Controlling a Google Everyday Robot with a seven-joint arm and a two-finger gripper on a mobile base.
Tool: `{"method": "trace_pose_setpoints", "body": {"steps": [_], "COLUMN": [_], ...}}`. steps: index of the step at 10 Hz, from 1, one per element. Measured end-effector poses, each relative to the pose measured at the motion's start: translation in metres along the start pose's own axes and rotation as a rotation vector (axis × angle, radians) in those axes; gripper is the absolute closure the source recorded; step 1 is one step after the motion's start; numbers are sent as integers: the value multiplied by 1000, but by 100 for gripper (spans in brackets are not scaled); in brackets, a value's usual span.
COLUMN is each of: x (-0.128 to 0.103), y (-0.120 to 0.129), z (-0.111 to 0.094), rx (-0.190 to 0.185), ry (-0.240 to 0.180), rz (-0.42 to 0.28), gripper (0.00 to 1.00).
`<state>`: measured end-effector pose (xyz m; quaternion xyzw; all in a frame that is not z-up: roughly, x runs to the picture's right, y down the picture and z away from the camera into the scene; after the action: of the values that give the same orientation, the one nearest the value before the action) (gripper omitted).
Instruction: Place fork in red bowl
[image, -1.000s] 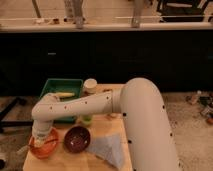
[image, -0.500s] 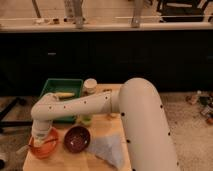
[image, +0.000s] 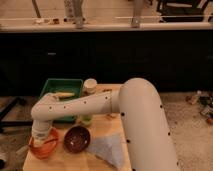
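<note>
barely shifted, end effector (image: 39, 139) sits over red bowl (image: 36, 152) — fork (image: 50, 142) inside.

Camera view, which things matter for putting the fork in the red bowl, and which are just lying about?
Job: gripper, over the red bowl; fork, pale across that bowl.
Lying about: dark bowl, green tray, jar, pale sheet.
</note>
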<state>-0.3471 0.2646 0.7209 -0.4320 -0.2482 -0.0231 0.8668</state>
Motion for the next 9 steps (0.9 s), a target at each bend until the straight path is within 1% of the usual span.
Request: {"method": "trace_pose_setpoints", "body": {"steps": [2,3,4,6,8,9], "x": [0,0,0,0,0,0], "y": [0,0,0,0,0,0], "z": [0,0,1,1,1,1], "rx": [0,0,-2,-1,-1,-1], "ry": [0,0,0,0,0,0], "rz": [0,0,1,0,1,1], "gripper": [100,96,89,66,46,34]}}
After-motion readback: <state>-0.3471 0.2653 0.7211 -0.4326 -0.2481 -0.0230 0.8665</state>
